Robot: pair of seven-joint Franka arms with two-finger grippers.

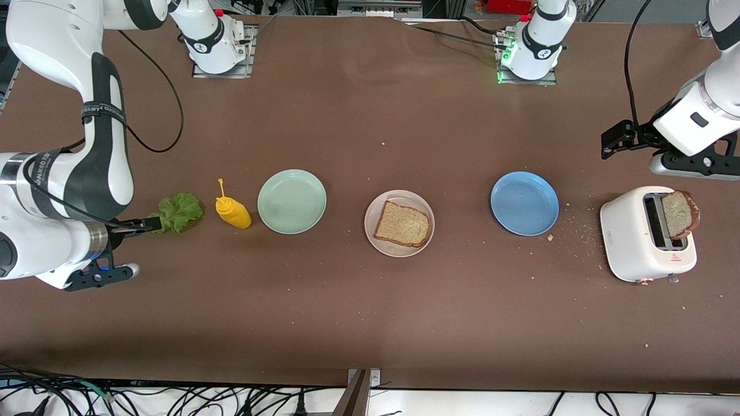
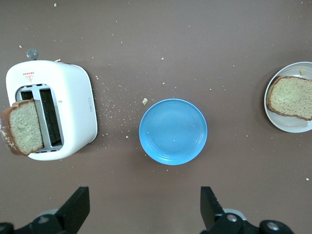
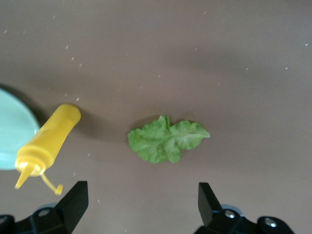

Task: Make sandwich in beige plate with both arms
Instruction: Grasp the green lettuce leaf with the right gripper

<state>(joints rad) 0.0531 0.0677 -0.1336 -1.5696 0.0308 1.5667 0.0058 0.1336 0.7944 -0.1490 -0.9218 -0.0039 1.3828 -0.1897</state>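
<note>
Lettuce leaf (image 3: 167, 139) lies under open right pincer (image 3: 141, 204)

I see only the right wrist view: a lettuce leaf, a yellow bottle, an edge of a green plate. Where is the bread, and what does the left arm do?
Observer: One bread slice already lies on the beige plate, between the mint-green plate and a blue plate.
Operator: Is there a second slice?
Observer: Yes, the second slice stands in a slot of the white toaster, at the left arm's end of the table.
Operator: And the left pincer?
Observer: The left pincer is open and holds nothing; it is over bare table beside the toaster and the blue plate.
</note>
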